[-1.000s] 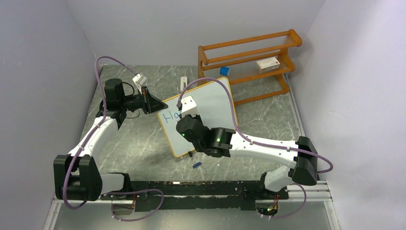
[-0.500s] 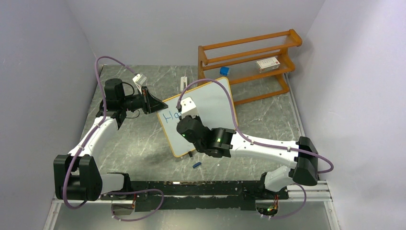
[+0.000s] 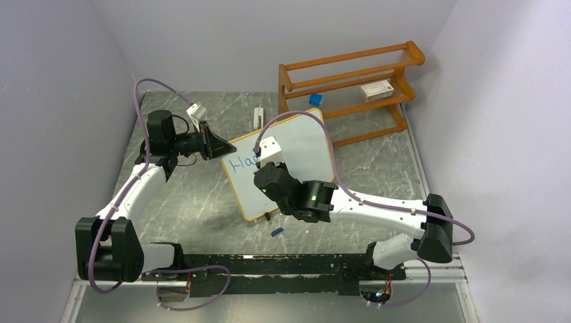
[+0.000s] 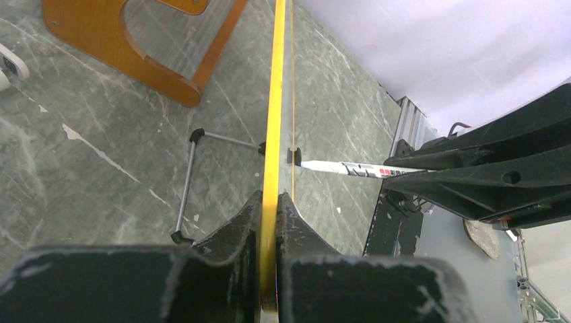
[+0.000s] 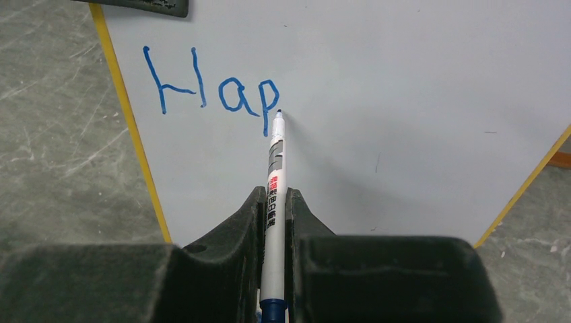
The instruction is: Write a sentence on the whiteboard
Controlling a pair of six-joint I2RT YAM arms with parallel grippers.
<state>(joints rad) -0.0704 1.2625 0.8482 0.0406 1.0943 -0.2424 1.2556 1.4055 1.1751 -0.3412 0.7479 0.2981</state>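
The whiteboard (image 3: pixel 303 145) stands tilted at the table's middle, its yellow frame seen edge-on in the left wrist view (image 4: pixel 274 101). My left gripper (image 3: pixel 217 145) is shut on the board's left edge, its fingers (image 4: pixel 236 232) clamped on the frame. My right gripper (image 5: pixel 273 202) is shut on a white marker (image 5: pixel 274 175) with a blue tip. The tip touches the board just right of the blue letters "Hap" (image 5: pixel 209 91), the sentence as it stands. The marker also shows in the left wrist view (image 4: pixel 350 168). The letters show in the top view (image 3: pixel 241 162), partly hidden by my right arm.
An orange wooden shelf rack (image 3: pixel 350 81) stands at the back right, holding a small box (image 3: pixel 376 89) and a blue object (image 3: pixel 315 99). A small blue cap (image 3: pixel 276 232) lies on the table near the board's front corner. A white item (image 3: pixel 258 116) lies behind the board.
The right gripper has shifted a little to the right along the board with the marker. The writing has grown from "Ha" to "Hap". The left arm has not moved.
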